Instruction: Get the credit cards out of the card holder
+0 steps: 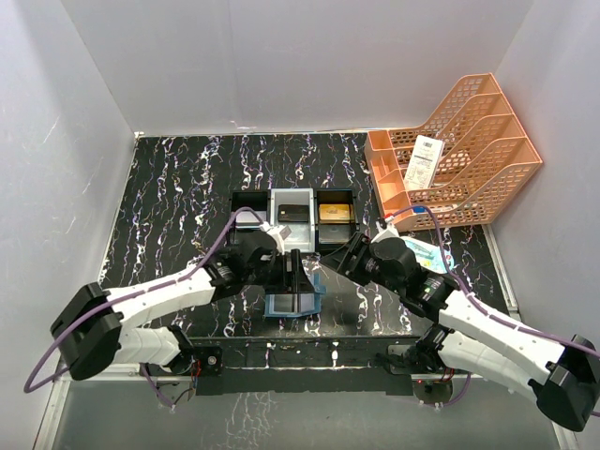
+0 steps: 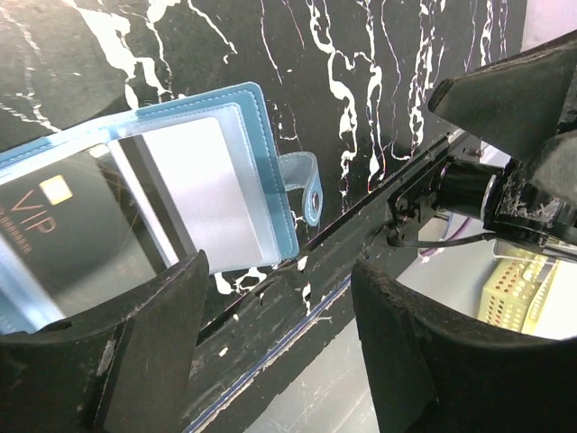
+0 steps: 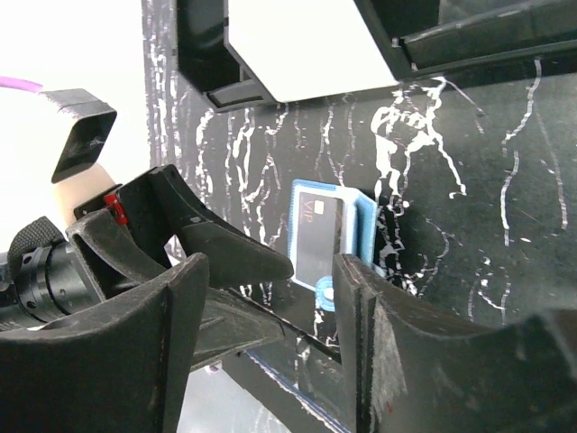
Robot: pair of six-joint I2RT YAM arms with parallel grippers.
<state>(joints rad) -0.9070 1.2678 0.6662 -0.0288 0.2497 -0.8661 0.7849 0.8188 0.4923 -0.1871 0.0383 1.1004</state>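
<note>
Black left gripper (image 2: 278,271) fingers are filling the bottom of the left wrist view, standing well apart and gripping nothing. Just beyond them at centre left, the teal-blue folding card holder (image 2: 267,153) is lying open on the black white-veined table (image 2: 361,72). A dark VIP-lettered credit card (image 2: 63,225) and a silvery-grey credit card (image 2: 194,185) are sitting in its clear pockets. The right gripper (image 3: 270,271) is gaping too, empty, near the holder. Upper centre of the top view, a black card (image 1: 293,213) and a gold card (image 1: 335,213) are resting in the black-and-white three-compartment tray (image 1: 281,195).
</note>
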